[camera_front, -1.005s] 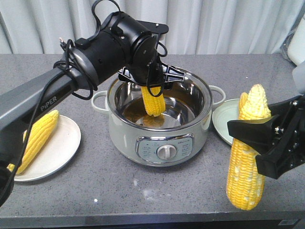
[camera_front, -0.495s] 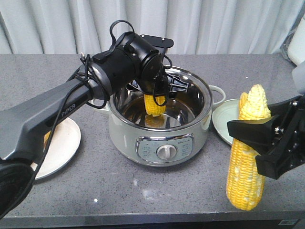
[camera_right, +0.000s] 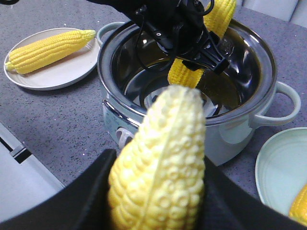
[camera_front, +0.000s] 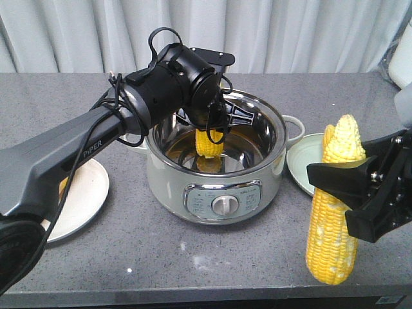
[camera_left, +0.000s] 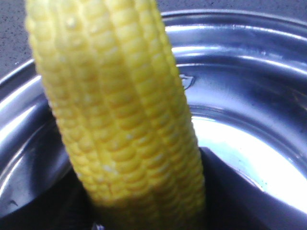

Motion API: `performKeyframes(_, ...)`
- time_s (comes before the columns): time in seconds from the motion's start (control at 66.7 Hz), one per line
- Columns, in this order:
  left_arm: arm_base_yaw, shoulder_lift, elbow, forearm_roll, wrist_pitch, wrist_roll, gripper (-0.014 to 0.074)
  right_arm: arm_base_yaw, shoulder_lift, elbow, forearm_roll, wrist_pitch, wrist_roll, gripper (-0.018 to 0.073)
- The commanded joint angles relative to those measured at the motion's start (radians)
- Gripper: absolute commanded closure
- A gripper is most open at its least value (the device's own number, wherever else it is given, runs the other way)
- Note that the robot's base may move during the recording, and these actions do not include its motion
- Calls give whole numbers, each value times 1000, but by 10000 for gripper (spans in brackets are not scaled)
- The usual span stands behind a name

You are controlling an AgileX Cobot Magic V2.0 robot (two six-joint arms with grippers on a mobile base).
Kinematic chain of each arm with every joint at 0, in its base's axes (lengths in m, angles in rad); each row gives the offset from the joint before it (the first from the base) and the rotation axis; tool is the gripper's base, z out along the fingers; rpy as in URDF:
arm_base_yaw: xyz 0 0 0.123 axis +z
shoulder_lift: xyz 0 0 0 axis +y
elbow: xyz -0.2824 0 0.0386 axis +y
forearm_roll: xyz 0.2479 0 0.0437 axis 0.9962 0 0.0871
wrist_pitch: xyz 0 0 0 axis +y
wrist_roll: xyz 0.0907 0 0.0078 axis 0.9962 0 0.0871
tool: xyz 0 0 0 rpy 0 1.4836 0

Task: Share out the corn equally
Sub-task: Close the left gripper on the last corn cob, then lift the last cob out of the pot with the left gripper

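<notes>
Left gripper (camera_front: 211, 123), upper centre of the front view, clamps the middle of a yellow corn cob (camera_front: 208, 143). This cob hangs tip-down inside the pale green electric pot with steel bowl (camera_front: 168, 183), centre frame; contact with the bowl floor cannot be told.

Right gripper (camera_front: 344, 193), lower right, is closed around a second yellow cob with pale patches (camera_front: 331, 241), held upright over the grey countertop (camera_front: 129, 244).

Third cob (camera_right: 48, 48) lies on the white round plate (camera_right: 62, 76), upper left of the right wrist view. Fourth cob (camera_right: 300, 208), partly in view, lies on the pale green plate (camera_right: 278, 167), lower right.

Just a grey speckled counter (camera_front: 129, 244) with a pale pleated curtain (camera_front: 309, 32) hanging behind it, soft even light all over.
</notes>
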Motion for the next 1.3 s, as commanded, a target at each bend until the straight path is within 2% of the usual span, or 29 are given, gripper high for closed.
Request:
performKeyframes(0.0, 2, -91, -33, 8, 5, 36, 335, -6, -10, -27, 27, -51, -9, 337)
performKeyframes(0.135, 2, -147, -33, 4, 46, 94, 335, -6, -10, -27, 27, -51, -9, 337)
performKeyframes(0.3, 14, -223, -33, -56, 124, 255, 335, -6, -10, -27, 27, -51, -9, 337)
performKeyframes(0.51, 70, -322, -33, -161, 232, 405, 335, -6, -10, -27, 27, -51, -9, 337)
performKeyframes(0.72, 133, -432, 19, -221, 260, 480, 335, -6, -10, -27, 27, -51, -9, 337)
performKeyframes(0.84, 175, -530, 156, -275, 208, 530, 335, -6, -10, -27, 27, -51, -9, 337)
performKeyframes(0.99, 216, -679, 362, -334, 88, 589, 335, -6, -10, -27, 27, -51, -9, 337)
performKeyframes(1.095, 233, -789, 498, -341, 5, 618, 335, -6, -10, -27, 27, -51, -9, 337)
performKeyframes(1.29, 245, -981, 722, -331, -117, 619, 335, -6, -10, -27, 27, -51, -9, 337)
